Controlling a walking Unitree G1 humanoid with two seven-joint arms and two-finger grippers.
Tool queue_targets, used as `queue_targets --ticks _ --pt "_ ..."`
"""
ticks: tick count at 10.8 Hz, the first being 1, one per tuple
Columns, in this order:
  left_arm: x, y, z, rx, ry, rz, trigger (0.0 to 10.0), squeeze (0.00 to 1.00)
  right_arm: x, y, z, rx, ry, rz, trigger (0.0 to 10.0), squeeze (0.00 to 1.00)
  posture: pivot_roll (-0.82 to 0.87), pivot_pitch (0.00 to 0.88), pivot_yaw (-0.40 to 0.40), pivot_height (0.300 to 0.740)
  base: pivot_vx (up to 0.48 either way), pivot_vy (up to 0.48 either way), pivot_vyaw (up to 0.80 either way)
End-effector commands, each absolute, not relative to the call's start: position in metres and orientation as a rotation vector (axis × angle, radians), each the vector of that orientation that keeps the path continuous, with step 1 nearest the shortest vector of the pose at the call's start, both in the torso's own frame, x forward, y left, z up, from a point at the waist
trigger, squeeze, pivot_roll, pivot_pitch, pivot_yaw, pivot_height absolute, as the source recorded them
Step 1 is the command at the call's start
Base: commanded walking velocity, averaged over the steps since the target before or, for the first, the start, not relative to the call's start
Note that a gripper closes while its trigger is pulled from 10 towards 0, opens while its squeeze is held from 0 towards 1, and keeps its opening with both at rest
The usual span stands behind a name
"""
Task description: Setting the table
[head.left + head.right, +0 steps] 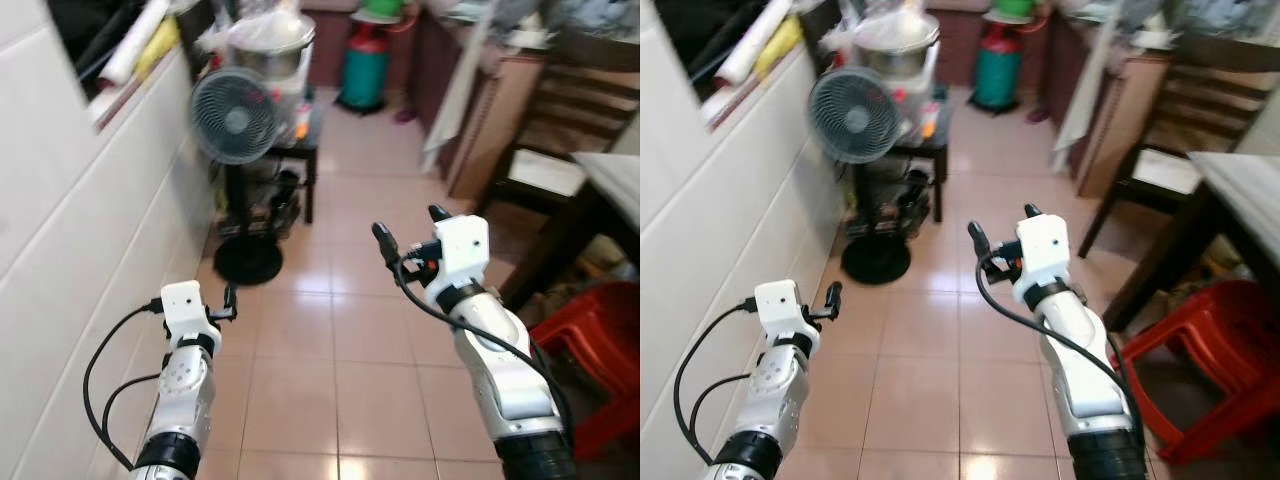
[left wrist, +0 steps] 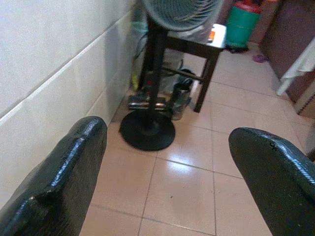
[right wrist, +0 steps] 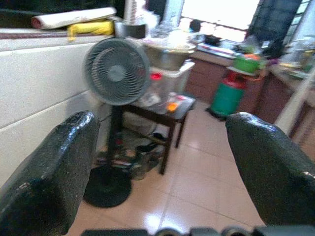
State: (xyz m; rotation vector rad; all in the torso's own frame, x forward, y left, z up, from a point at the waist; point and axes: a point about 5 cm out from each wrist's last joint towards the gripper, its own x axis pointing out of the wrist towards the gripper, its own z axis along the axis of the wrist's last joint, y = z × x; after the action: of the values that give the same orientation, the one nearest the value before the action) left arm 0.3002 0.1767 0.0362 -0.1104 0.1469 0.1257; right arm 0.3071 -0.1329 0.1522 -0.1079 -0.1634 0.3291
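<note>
- Tiled floor (image 1: 340,340): pale pink, glossy, running from under my arms to the far end of the room.
- White tiled wall (image 1: 70,230): along my left, with a ledge on top carrying a white roll (image 1: 135,40) and something yellow.
- Table (image 1: 1240,190): the task's thing, at the right edge and well apart from both grippers. Pale top, dark legs; only a corner is in view. Nothing on that corner that I can make out.
- Wooden chair (image 1: 1170,140): dark slatted back, pale seat, just beyond the table on the far right.
- Red plastic stool (image 1: 1210,370): near right, below the table edge, beside my right arm.
- Standing fan (image 1: 235,115): grey grille, black pole and round base, by the wall on the far left, ahead of my left gripper.
- Small dark side table (image 1: 290,160): just behind the fan, with a steel pot (image 1: 272,40) among clutter on top.
- Green gas cylinder (image 1: 365,70): red top, far centre.
- Right gripper (image 1: 410,232): raised over the floor at centre-right, fingers spread wide, holding nothing.
- Left gripper (image 2: 167,162): lower, near the wall, fingers (image 2: 64,182) likewise parted and empty.
</note>
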Motion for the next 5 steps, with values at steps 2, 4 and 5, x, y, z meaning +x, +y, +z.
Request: queue_targets --ticks 2,4,5 --pt "0.298 0.1757 0.0342 -0.106 0.144 0.089 10.0 0.0 0.3084 -0.1313 0.153 -0.099 -0.179 0.32 10.0 0.0 -0.06 0.018 -0.045 0.74 0.0 0.0 0.76" --pt "0.3028 0.1783 0.0361 -0.098 0.149 0.071 10.0 0.0 0.307 -0.1351 0.1468 -0.091 -0.174 0.286 10.0 0.0 -0.07 0.015 -0.024 0.74 0.0 0.0 0.69" --pt "0.3054 0.1791 0.0383 -0.095 0.145 0.064 10.0 0.0 0.3067 -0.1363 0.1456 -0.092 -0.174 0.277 10.0 0.0 -0.07 0.016 -0.005 0.74 0.0 0.0 0.65"
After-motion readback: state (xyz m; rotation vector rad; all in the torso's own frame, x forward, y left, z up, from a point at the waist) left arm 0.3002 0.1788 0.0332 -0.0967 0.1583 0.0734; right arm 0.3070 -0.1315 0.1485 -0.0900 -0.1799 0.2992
